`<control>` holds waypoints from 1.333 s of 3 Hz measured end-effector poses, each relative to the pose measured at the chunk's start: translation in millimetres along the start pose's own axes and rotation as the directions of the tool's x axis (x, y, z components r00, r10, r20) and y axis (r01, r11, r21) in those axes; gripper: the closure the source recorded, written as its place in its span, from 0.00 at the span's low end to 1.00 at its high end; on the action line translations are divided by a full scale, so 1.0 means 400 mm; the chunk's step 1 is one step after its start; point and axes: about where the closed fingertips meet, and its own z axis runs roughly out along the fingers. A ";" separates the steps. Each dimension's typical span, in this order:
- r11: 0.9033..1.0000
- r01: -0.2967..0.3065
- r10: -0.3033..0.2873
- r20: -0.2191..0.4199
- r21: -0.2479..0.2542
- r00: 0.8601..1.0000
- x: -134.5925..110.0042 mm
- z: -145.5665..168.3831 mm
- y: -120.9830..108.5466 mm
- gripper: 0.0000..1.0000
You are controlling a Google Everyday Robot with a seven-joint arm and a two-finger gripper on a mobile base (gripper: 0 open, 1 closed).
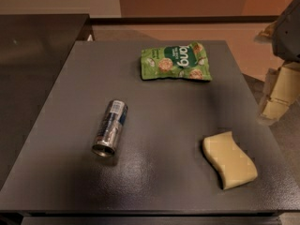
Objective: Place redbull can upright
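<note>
We see the redbull can (110, 128) lying on its side on the left half of the dark grey table (164, 111), about midway between the near and far edges. Its long axis runs roughly near to far, leaning a little to the right at the far end. One shiny silver end faces us at the near-left, and the sides show silver and dark blue bands. It touches nothing but the tabletop.

To its right, well apart and nearer the right edge, a yellow sponge (229, 161) lies flat, angled toward the near-right corner. Far from the can, past the middle of the table, a green snack bag (176, 62) lies flat with its printed face up.

The gripper (276, 102) hangs at the far right of the scene, beyond the table's right edge and well away from the can. It is open. The can, sponge and bag all rest on the table, apart from it.

A second dark surface (37, 55) stands to the left of the table.
</note>
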 end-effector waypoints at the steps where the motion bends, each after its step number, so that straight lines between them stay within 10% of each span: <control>1: 1.000 0.000 0.000 0.000 0.000 1.000 0.000 0.000 0.000 0.00; 3: 0.991 0.126 -0.123 0.063 -0.052 0.990 -0.080 0.008 0.021 0.00; 4: 0.952 0.293 -0.279 0.151 -0.083 0.948 -0.174 0.035 0.052 0.00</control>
